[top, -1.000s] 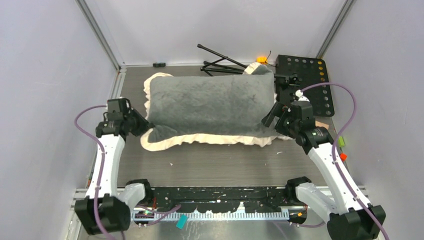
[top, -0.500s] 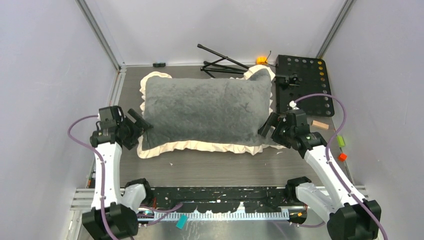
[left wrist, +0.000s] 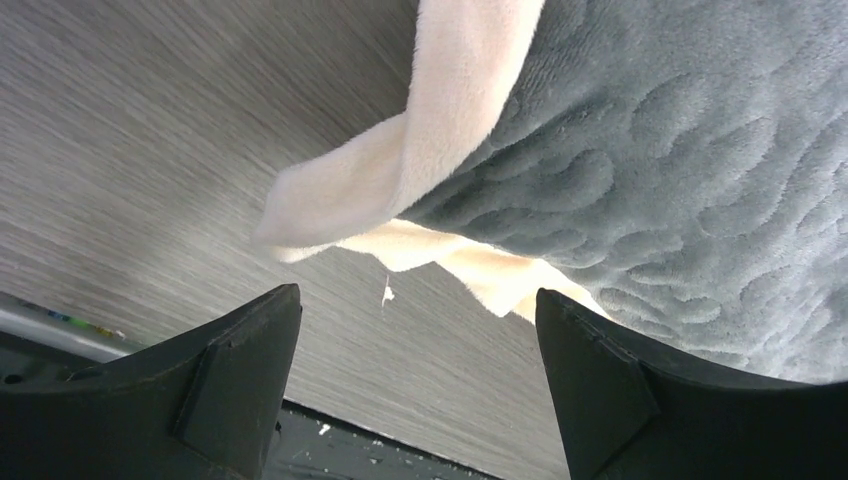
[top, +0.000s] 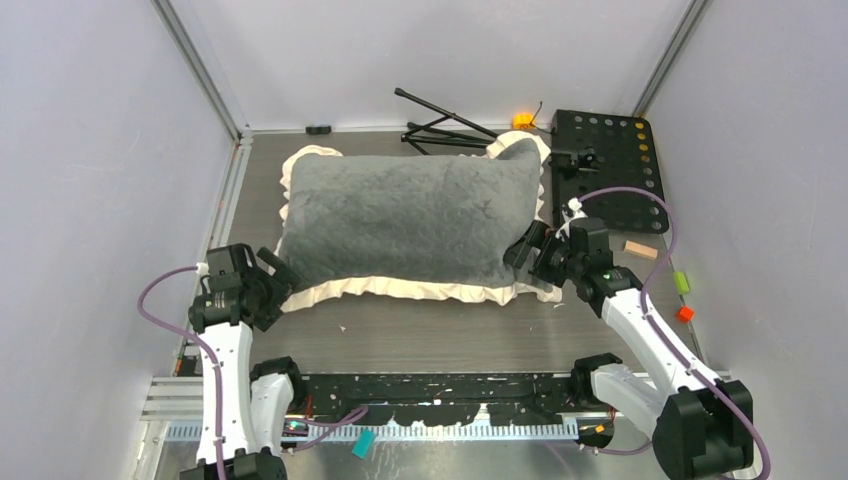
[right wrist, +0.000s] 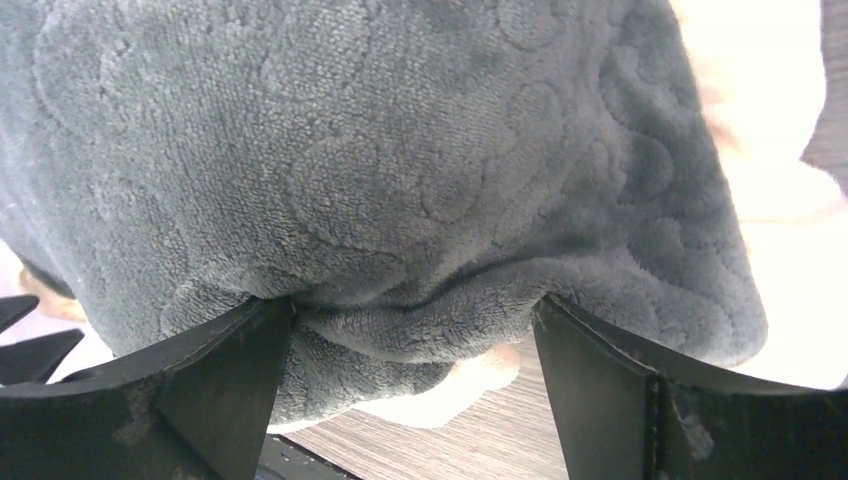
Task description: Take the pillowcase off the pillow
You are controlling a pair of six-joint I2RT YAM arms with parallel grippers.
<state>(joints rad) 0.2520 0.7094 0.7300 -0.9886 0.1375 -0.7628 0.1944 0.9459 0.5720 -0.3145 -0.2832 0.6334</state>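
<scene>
A teal tag (top: 362,443) is lying by the white toothed strip at the near edge of the wood-grain table (top: 420,335).

The left gripper (top: 278,280) is hovering low over the table just beside the near-left corner of the pillowcase (top: 410,215). Its jaws are standing spread with nothing between them. In the left wrist view, the cream frill (left wrist: 400,180) is curling up just ahead of the fingertips (left wrist: 270,320), apart from them.

The right gripper (top: 525,255) is pressing into the near-right corner of the pillowcase. Its jaws are also spread, but closing. In the right wrist view, a fold of grey plush (right wrist: 400,200) is bulging between the fingers (right wrist: 590,370), and it is blocking the view ahead.

The pillowcase is lying grey face up across the middle of the table, plump and filled. The pillow is sitting hidden inside it.

To the right, a wooden block (top: 640,250), a green piece (top: 682,282) and a red piece (top: 685,314) are lying near the table edge.

At the far side, a black perforated plate (top: 610,170) is lying just beside the pillowcase's right end, and a folded black tripod (top: 440,125) and an orange item (top: 522,120) are resting by the back wall.
</scene>
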